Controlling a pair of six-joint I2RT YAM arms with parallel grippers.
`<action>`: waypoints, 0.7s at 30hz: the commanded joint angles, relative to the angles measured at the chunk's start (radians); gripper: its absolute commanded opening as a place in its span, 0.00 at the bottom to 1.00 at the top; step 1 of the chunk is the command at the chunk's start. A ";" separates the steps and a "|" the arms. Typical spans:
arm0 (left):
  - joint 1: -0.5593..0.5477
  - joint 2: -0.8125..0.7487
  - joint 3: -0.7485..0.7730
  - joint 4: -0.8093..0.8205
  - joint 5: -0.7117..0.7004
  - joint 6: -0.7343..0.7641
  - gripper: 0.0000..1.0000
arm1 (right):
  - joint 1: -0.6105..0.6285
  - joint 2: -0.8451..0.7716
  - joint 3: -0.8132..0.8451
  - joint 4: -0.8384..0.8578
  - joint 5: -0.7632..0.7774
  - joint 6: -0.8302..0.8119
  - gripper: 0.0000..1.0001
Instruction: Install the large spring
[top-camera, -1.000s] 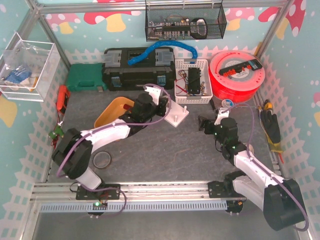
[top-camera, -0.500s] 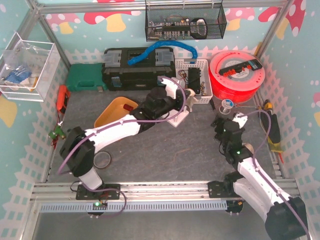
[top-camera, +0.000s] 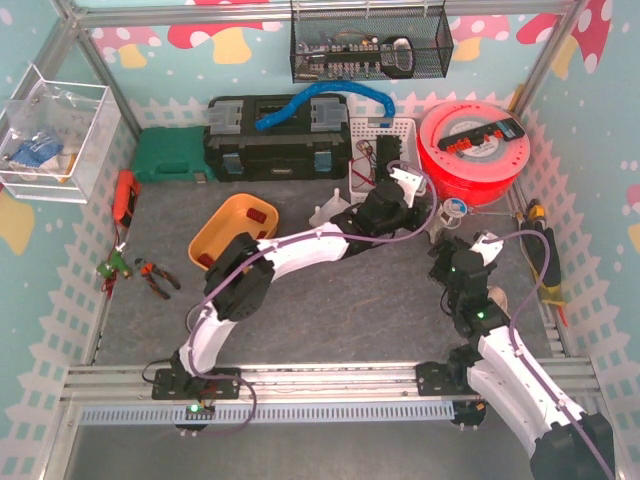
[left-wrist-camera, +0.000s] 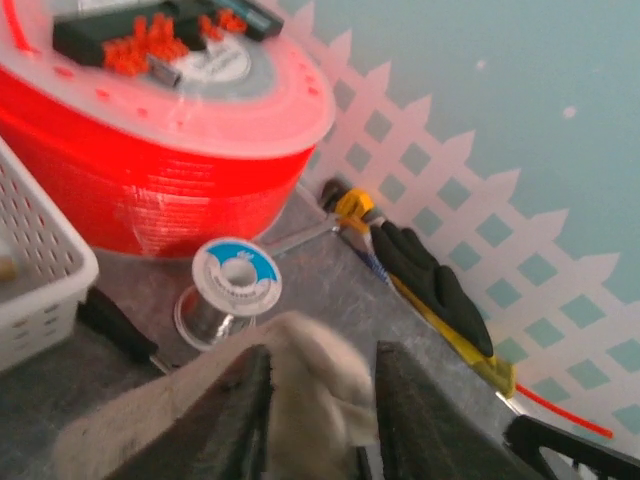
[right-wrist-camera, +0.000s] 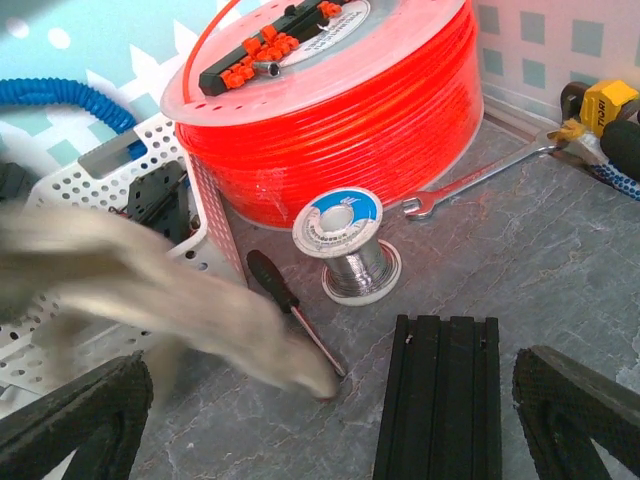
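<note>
I cannot make out the large spring in any view. My left gripper (top-camera: 425, 215) reaches far right, in front of the red filament spool (top-camera: 470, 140). In the left wrist view its jaws (left-wrist-camera: 320, 420) hold a blurred whitish object (left-wrist-camera: 300, 390) that I cannot identify. The same blurred object crosses the left of the right wrist view (right-wrist-camera: 170, 290). A white pegged piece (top-camera: 330, 212) stands beside the orange tray (top-camera: 235, 228). My right gripper (top-camera: 447, 250) is open and empty (right-wrist-camera: 330, 385), held well above the table.
A solder spool (right-wrist-camera: 345, 240), a screwdriver (right-wrist-camera: 275, 290) and a wrench (right-wrist-camera: 480, 180) lie in front of the red spool. A white basket (top-camera: 385, 160) and a black toolbox (top-camera: 275, 145) stand at the back. A black glove (left-wrist-camera: 430, 285) lies along the right fence. Pliers (top-camera: 155, 275) lie at the left.
My left arm has swung from the table's middle far to the right, toward the red spool, with the whitish object in its jaws. The right gripper has shifted slightly right and stays open.
</note>
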 joint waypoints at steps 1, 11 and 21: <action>-0.001 0.084 0.121 -0.130 0.010 -0.010 0.45 | 0.004 0.002 -0.008 0.010 0.000 -0.023 0.98; 0.012 -0.112 -0.040 -0.184 -0.173 0.061 0.68 | 0.004 0.000 -0.029 0.096 -0.139 -0.103 0.98; 0.072 -0.449 -0.378 -0.182 -0.536 0.053 0.70 | 0.004 0.085 -0.031 0.220 -0.408 -0.210 0.97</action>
